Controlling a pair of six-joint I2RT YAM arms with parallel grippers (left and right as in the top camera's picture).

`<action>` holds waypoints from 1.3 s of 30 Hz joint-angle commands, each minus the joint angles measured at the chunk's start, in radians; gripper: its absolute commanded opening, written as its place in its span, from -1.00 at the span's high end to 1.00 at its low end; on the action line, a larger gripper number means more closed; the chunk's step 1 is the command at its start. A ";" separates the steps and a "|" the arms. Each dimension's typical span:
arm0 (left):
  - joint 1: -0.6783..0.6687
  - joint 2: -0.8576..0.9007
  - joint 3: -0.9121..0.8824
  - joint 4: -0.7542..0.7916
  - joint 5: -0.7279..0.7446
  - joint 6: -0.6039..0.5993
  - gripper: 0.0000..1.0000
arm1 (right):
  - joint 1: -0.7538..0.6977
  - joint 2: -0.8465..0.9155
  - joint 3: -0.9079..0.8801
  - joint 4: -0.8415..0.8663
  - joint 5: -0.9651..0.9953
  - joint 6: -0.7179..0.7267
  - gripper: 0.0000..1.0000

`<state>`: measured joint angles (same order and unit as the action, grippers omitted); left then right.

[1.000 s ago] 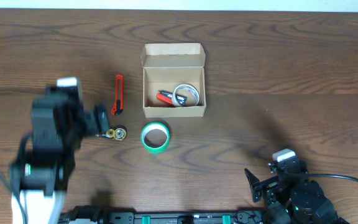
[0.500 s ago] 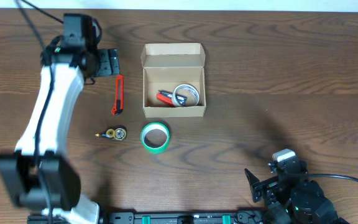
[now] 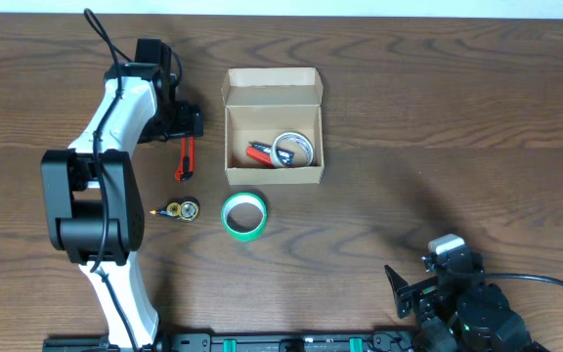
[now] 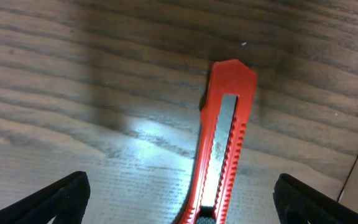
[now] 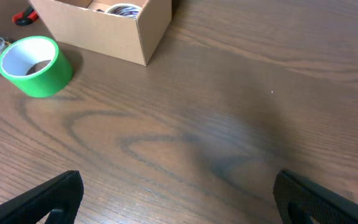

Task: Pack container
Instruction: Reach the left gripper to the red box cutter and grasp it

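Left hand spread open, straddling red box cutter lying flat on surface. Container just right of cutter, lid up, partly filled. Risk: closing near the thin cutter's end lets it pivot or slip free.

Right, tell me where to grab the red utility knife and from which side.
Take the red utility knife across its narrow body, mid-length, coming straight down from above. It lies flat on the table, long and slim, both long edges free; the container stands apart beside it. The open left gripper hangs over its end.
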<state>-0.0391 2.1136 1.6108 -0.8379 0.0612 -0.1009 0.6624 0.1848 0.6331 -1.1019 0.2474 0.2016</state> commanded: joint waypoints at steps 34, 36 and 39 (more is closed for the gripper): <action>-0.040 0.092 0.043 -0.080 0.007 0.027 -0.74 | 0.006 -0.008 -0.002 0.001 0.011 0.011 -0.99; -0.042 0.092 0.043 -0.082 0.007 0.027 -0.64 | 0.006 -0.008 -0.002 0.001 0.011 0.011 -0.99; -0.047 0.094 0.043 -0.086 0.008 0.026 -0.54 | 0.006 -0.008 -0.002 0.001 0.011 0.011 -0.98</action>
<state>-0.0788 2.1883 1.6333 -0.9169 0.0715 -0.0788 0.6624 0.1848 0.6331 -1.1015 0.2478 0.2020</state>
